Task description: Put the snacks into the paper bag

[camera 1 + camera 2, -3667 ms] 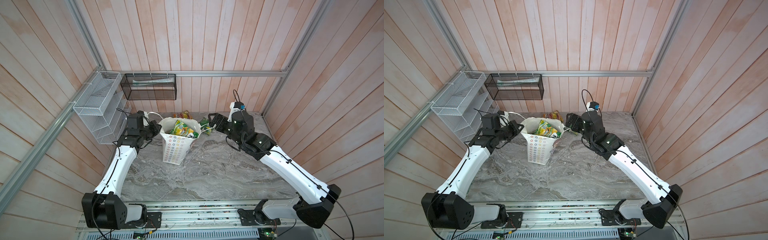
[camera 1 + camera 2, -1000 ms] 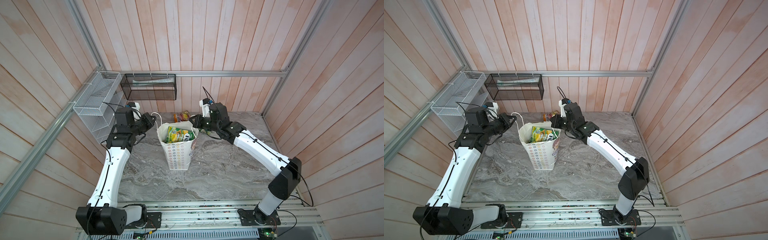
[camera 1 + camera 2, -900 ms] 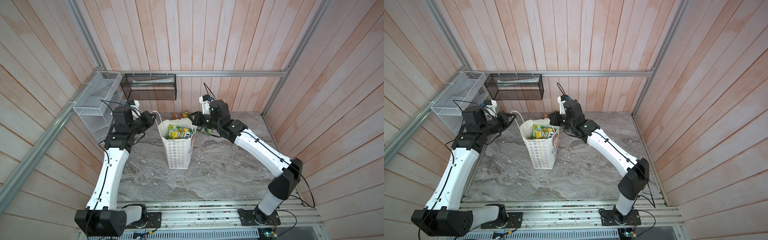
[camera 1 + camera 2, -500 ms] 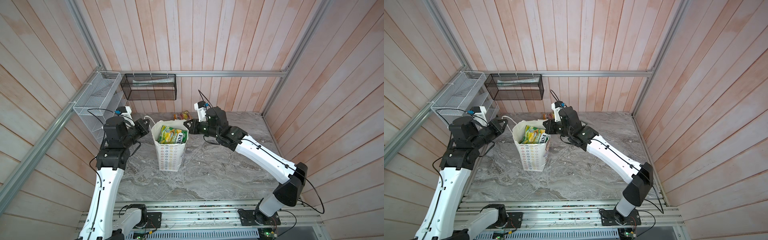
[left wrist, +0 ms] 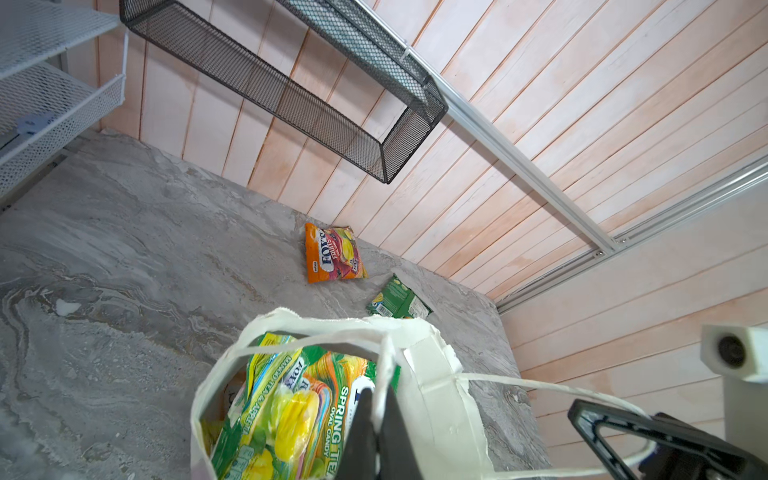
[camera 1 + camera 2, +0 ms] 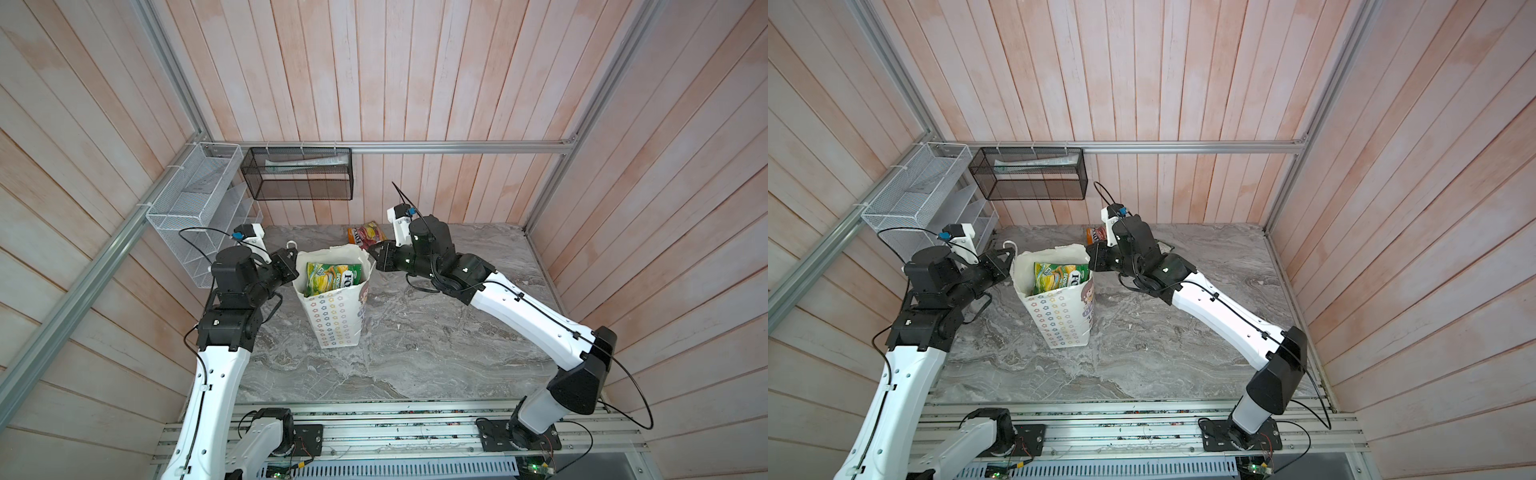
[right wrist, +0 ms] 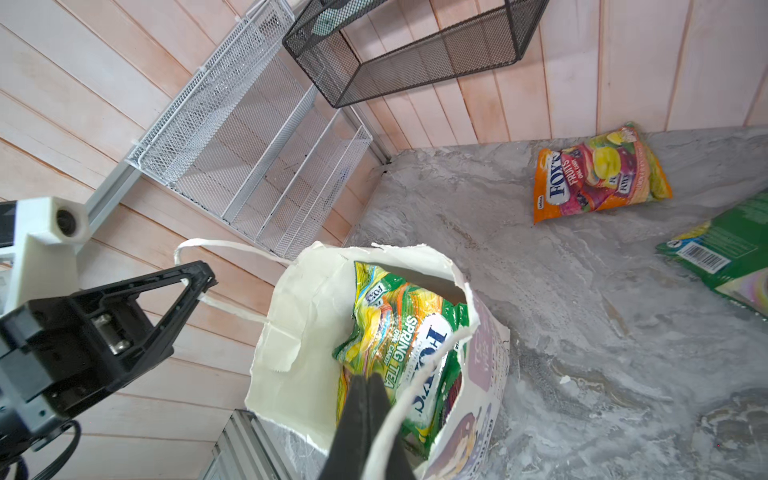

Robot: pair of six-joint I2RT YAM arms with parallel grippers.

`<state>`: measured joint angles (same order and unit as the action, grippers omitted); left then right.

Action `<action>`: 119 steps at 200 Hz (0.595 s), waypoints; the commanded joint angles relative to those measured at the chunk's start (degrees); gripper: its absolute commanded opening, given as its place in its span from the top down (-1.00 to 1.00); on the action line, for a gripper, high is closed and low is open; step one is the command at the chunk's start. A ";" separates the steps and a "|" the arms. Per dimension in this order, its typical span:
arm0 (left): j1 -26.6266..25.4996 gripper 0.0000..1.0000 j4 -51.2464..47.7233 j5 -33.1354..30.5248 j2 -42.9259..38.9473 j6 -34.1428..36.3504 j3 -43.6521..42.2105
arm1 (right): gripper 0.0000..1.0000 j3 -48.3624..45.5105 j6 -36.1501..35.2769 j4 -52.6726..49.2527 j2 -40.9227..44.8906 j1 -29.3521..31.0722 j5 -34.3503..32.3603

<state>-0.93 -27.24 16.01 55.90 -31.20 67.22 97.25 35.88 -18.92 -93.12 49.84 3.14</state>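
While left pincer [image 5: 376, 399] and right pincer [image 7: 365, 384] clench paper bag [image 6: 332, 320] handles [image 5: 540, 384], grey marble tabletop [image 6: 415, 353], pink plank walls [image 6: 374, 83]

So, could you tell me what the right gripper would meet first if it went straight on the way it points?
Most likely the green-yellow snack packet standing in the paper bag: the right gripper, shut on the cord handle, points into the bag's mouth. Depth is unclear.

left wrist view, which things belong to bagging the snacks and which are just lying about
Job: paper bag, left gripper and right gripper shut on its cord handles, green-yellow FOX'S packet inside it, orange FOX'S packet and green packet on the table.
Lying about: white wire rack, black mesh basket.
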 commanded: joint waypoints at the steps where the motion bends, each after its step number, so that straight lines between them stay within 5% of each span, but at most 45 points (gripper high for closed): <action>1: -0.65 1.00 3.30 2.41 -0.04 1.11 1.56 | 1.00 4.48 -1.69 2.56 0.74 0.06 -3.30; 45: -3.12 1.00 1.35 -3.14 -2.29 5.07 -2.01 | 1.00 -0.77 -0.25 4.94 3.31 -0.06 -2.92; 67: -4.29 1.00 2.85 -5.27 -4.49 6.47 -6.13 | 0.73 -4.44 -0.10 5.21 6.07 -0.09 -3.57; 92: -4.45 1.00 3.74 -5.44 -5.29 6.78 -7.54 | 0.07 -10.15 1.22 8.23 10.64 -0.21 -4.59; 107: -4.16 1.00 3.49 -6.44 -5.01 6.73 -7.75 | -0.51 -11.23 2.37 7.64 12.42 -0.64 -5.17; 113: -3.93 1.00 3.40 -6.72 -4.98 6.53 -7.89 | -0.89 -11.40 2.89 6.76 13.05 -0.79 -5.92; 119: -3.74 1.00 3.32 -6.91 -5.06 6.44 -7.85 | -0.96 -11.51 3.22 5.94 13.65 -1.00 -6.32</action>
<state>-5.08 -25.39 11.29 51.11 -25.89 60.03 86.48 37.65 -14.35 -82.39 49.54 -0.51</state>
